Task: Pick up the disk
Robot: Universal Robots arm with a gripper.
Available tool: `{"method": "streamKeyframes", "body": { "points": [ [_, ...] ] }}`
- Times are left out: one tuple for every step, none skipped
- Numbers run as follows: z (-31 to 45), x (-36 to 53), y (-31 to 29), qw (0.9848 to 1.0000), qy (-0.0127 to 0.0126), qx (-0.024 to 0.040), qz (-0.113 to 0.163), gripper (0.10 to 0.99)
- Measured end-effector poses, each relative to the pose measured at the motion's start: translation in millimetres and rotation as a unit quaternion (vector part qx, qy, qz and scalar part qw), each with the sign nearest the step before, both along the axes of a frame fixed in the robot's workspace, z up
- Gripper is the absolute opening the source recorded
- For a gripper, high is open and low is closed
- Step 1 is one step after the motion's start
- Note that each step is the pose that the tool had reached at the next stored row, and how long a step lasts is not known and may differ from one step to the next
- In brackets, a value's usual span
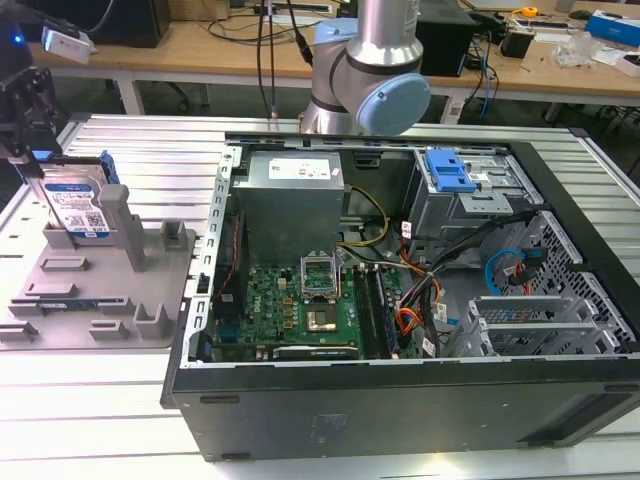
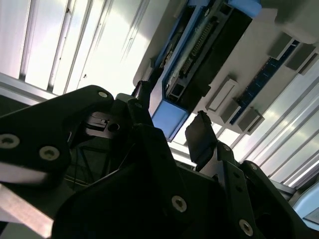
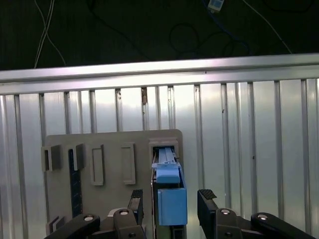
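Ribbed metal tabletop (image 3: 249,149) under a grey fixture (image 3: 112,144). The disk (image 3: 172,206) stands upright between the pincer's (image 3: 172,194) spread fingers, neither touching. An off-centre squeeze could jam it.

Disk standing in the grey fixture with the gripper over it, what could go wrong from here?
1. The open gripper straddles the disk with gaps on both sides; an off-centre close could tip it in its slot.
2. The fixture has a post right beside the disk, so a tilted lift might jam or drag the fixture along.
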State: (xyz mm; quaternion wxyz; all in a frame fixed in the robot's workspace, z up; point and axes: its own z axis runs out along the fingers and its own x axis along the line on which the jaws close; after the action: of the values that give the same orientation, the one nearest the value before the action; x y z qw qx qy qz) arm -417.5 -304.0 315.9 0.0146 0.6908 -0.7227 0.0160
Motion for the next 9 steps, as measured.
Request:
{"method": "streamKeyframes", "body": {
  "points": [
    [-0.9, 0.0, 0.1, 1.0, 0.0, 0.0, 0.001, 0.557],
    [-1.7, 0.0, 0.1, 1.0, 0.0, 0.0, 0.001, 0.557],
    [-2.7, 0.0, 0.1, 1.0, 0.0, 0.0, 0.002, 0.557],
    [-3.6, -0.1, 0.2, 1.0, 0.0, 0.0, 0.002, 0.557],
    [-4.3, 0.0, 0.1, 1.0, 0.0, 0.0, 0.003, 0.557],
    [-5.8, 0.0, 0.1, 1.0, 0.0, 0.0, 0.004, 0.557],
    [-6.8, 0.0, 0.1, 1.0, -0.0001, 0.0, 0.004, 0.557],
    [-7.3, 0.0, 0.1, 1.0, 0.0, 0.0, 0.005, 0.557],
    [-8.1, 0.0, 0.1, 1.0, 0.0, 0.0, 0.005, 0.557]
  ]
}}
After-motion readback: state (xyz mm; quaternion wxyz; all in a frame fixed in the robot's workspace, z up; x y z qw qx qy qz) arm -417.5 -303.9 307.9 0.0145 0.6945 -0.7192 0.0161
